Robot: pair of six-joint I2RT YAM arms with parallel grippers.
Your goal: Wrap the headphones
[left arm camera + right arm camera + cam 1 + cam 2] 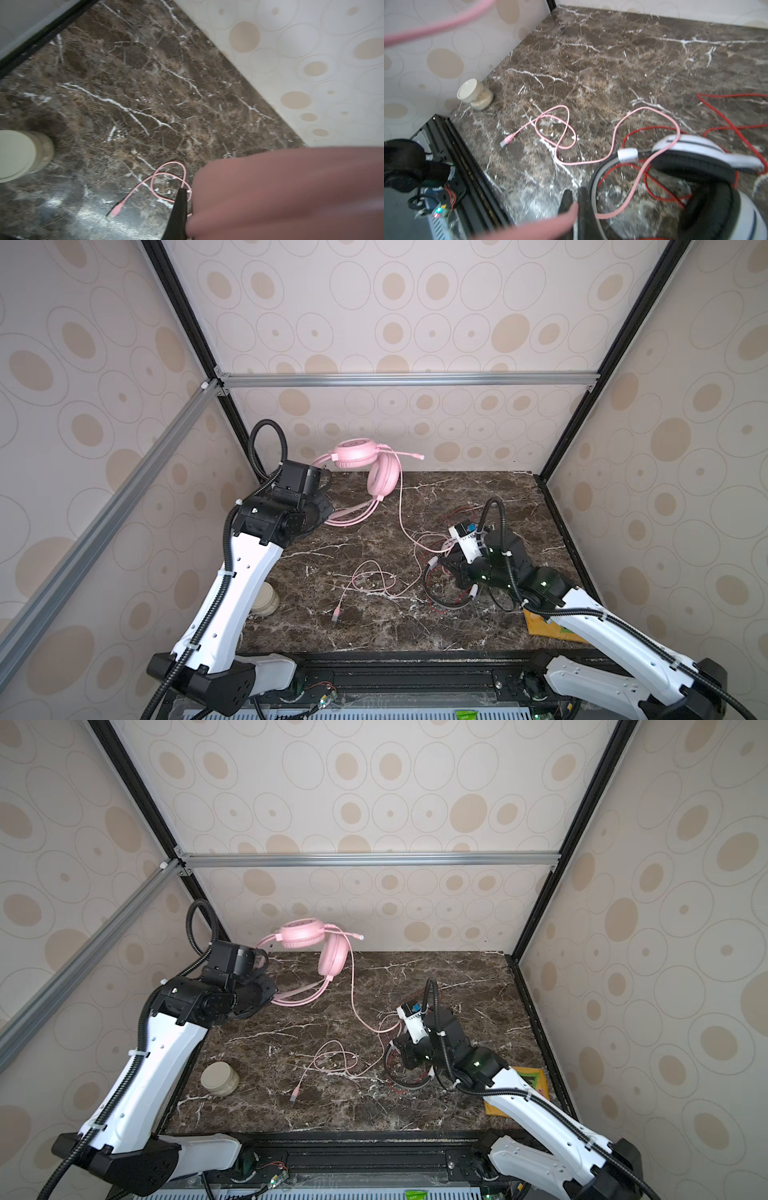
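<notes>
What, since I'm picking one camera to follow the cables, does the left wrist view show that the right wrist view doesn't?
Only the left wrist view: what looks like the pink headset, a large close blur. Only the right wrist view: the white-and-black headset, its red cable, and the right gripper shut on the pink cable. Both: that cable's loose loop and plug, the jar and the marble table.

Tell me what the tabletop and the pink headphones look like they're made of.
The tabletop looks like polished brown marble, or a marble-print laminate; white veins and a glossy sheen. The pink headphones are probably matte plastic shells with padded ear cushions; smooth, even colour.
</notes>
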